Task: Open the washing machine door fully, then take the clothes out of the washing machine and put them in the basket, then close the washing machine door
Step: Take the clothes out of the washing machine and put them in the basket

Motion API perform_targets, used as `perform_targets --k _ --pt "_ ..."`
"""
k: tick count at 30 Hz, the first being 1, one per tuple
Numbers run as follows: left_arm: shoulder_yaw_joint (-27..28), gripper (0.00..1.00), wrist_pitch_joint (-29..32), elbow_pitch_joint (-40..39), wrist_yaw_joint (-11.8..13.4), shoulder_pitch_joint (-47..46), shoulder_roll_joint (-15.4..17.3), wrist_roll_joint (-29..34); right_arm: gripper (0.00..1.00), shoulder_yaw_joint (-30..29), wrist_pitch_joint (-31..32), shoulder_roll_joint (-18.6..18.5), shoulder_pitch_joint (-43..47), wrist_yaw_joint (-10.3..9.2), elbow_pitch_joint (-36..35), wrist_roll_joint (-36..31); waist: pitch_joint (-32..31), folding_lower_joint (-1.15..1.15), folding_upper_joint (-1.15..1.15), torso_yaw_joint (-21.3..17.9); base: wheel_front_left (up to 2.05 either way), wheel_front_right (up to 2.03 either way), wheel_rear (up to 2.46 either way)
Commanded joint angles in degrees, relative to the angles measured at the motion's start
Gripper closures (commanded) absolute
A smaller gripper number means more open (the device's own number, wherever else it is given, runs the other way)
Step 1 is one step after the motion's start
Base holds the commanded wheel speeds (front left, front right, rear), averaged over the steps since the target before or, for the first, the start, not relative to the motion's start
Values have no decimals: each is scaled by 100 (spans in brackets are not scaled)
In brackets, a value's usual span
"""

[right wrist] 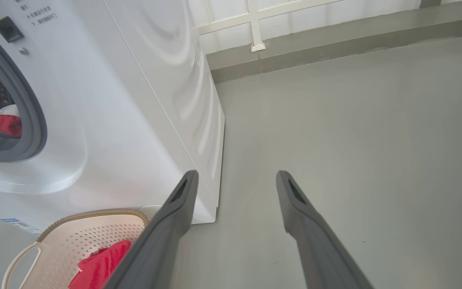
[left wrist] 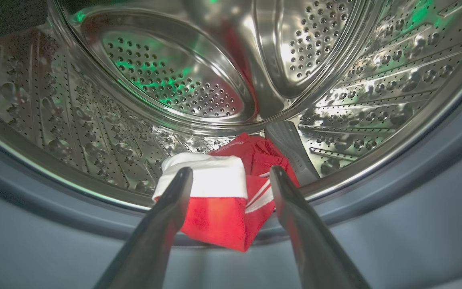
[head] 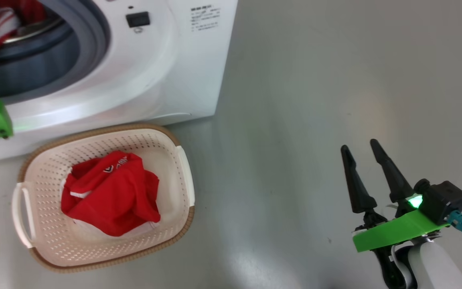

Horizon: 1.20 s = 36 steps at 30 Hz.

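Note:
The washing machine (head: pixel 167 72) stands at the upper left with its mouth uncovered; its door is out of view. Red clothes with a white band (left wrist: pixel 215 204) lie at the front lip of the steel drum (left wrist: pixel 167 80), over the grey seal (left wrist: pixel 54 241). My left gripper (left wrist: pixel 231 174) is open, a finger on each side of that garment, not closed on it. Below the machine, the cream basket (head: pixel 94 133) holds one red garment (head: pixel 110 192). Over the floor at the lower right, my right gripper (head: pixel 359 146) is open and holds nothing.
Grey floor (head: pixel 315 120) stretches to the right of the machine and basket. A low grey kerb with a white rail (right wrist: pixel 335 36) runs behind the machine in the right wrist view. The basket touches the machine's front.

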Motion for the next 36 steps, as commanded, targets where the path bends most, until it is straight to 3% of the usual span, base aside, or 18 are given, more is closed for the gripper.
perform_targets --k 1,18,34,36 --pt "79 0 -29 -22 71 -144 371 24 0 165 -37 4 -47 42 -142 -58 188 0 0 -138 0 0 0" --pt "-232 0 -29 830 390 -1239 994 136 0 319 -37 66 -268 42 -270 -64 826 0 0 -395 0 0 0" --pt "-395 0 -29 1568 540 -1672 1288 73 0 410 -37 93 -362 42 -306 -53 1005 0 0 -523 0 0 0" --pt "-418 55 -29 1651 545 -1704 1293 59 0 405 -37 98 -375 42 -315 -51 1001 0 0 -523 0 0 0"
